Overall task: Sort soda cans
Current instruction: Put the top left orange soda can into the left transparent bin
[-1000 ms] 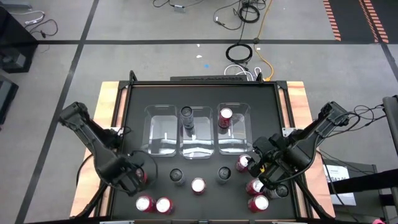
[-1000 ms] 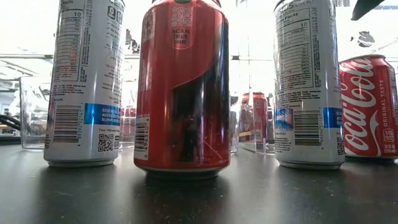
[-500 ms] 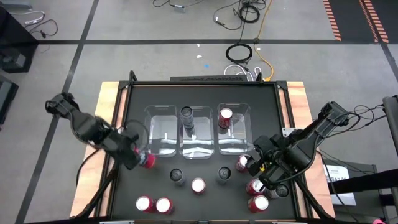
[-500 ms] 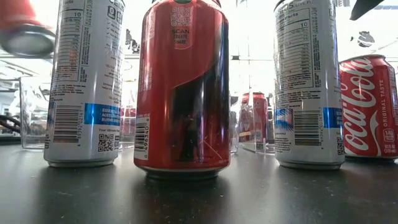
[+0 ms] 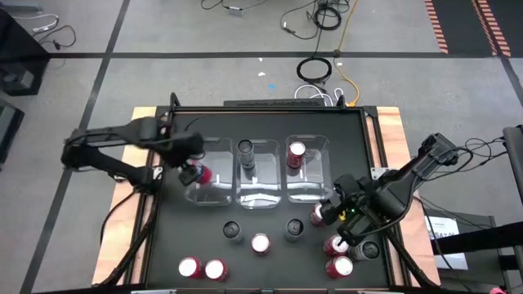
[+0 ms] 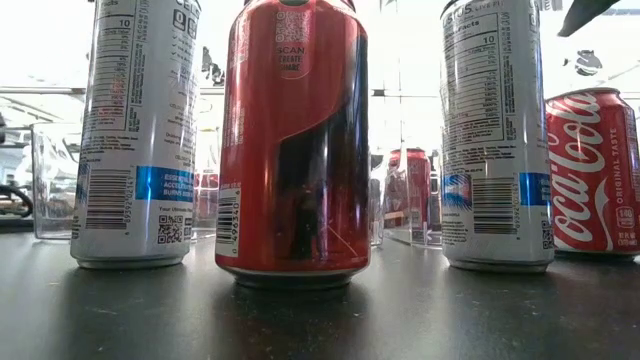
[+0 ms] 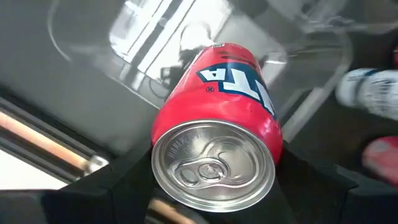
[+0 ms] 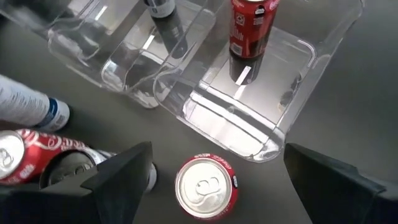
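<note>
Left hand (image 5: 193,172), jaws spread around a red can (image 7: 217,134), carries it tilted, silver top toward the wrist and long axis slanting down at the leftmost clear bin (image 5: 214,181); released aslant, it could topple, while the open, empty right hand (image 5: 337,214) hovers above another red can (image 8: 206,186).

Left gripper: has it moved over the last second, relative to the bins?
Yes. The left gripper, holding a red can, has gone from the table's near-left area up and away to the left clear bin.
</note>
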Controlling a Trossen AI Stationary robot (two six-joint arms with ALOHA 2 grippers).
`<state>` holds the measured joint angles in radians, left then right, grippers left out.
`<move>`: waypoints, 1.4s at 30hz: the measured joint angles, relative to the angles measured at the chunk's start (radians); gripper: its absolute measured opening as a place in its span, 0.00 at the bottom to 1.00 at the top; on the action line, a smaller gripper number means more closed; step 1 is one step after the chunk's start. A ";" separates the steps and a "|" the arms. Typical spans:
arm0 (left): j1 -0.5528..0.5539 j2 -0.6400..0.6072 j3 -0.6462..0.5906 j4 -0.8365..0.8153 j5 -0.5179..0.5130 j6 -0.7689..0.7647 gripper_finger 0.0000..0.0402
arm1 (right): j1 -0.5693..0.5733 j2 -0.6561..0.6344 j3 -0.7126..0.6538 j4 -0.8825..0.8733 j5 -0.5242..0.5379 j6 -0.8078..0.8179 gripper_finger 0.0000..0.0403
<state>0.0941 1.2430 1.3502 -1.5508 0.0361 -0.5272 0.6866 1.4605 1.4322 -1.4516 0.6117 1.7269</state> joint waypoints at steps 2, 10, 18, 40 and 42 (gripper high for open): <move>0.065 0.054 0.000 0.001 0.003 0.130 0.74 | -0.001 0.000 0.000 0.009 0.000 0.018 0.89; 0.199 0.263 0.000 0.029 -0.119 0.469 0.74 | -0.001 0.000 0.000 0.022 0.000 0.070 0.89; 0.238 0.352 0.000 0.059 -0.165 0.584 0.74 | -0.001 0.000 0.000 0.023 0.000 0.119 0.89; 0.247 0.353 -0.061 0.190 -0.171 0.586 0.81 | -0.001 0.000 0.000 0.022 -0.010 0.113 0.89; 0.247 0.353 -0.061 0.194 -0.171 0.585 0.81 | -0.001 0.000 0.000 0.023 -0.010 0.113 0.89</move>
<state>0.3408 1.5963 1.2892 -1.3572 -0.1352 0.0578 0.6861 1.4605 1.4322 -1.4288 0.6012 1.8400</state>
